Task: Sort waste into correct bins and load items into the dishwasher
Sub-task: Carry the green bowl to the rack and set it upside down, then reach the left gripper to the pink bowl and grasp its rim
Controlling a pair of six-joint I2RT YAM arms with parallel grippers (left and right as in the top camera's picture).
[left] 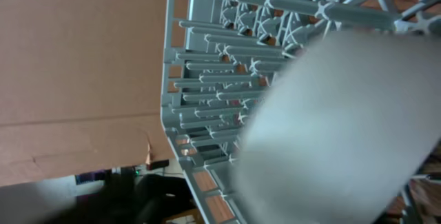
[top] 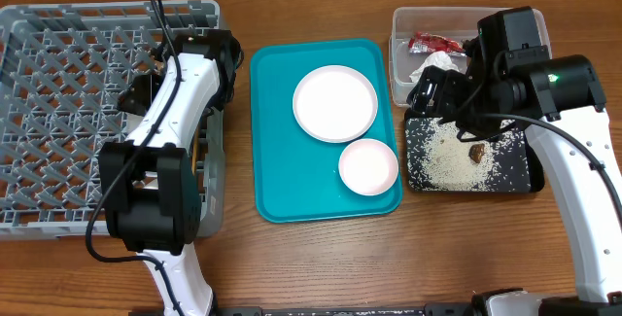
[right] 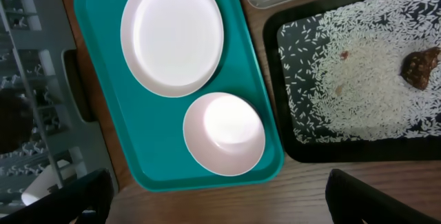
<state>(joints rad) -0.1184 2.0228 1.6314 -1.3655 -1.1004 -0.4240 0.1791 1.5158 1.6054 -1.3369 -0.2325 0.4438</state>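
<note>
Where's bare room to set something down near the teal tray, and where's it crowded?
Free: the teal tray has a bare left strip between its rim and the plate and white bowl, widest at the lower left corner. The table in front is bare too. Crowded: the black tray is strewn with rice, and the clear tub holds the red wrapper.

Even bright light, left-wrist foreground blurred

Left arm (top: 177, 102): rises from the near edge of the table and reaches away, with the elbow low and the black wrist folded at the far end.
Left gripper: hidden under the arm from above; the wrist view is blurred, so its opening cannot be told.
Right arm (top: 575, 160): reaches away, then bends left.
Right gripper (top: 432, 90): points down, with the dark fingertips (right: 375, 196) spread wide and holding nothing.
</note>
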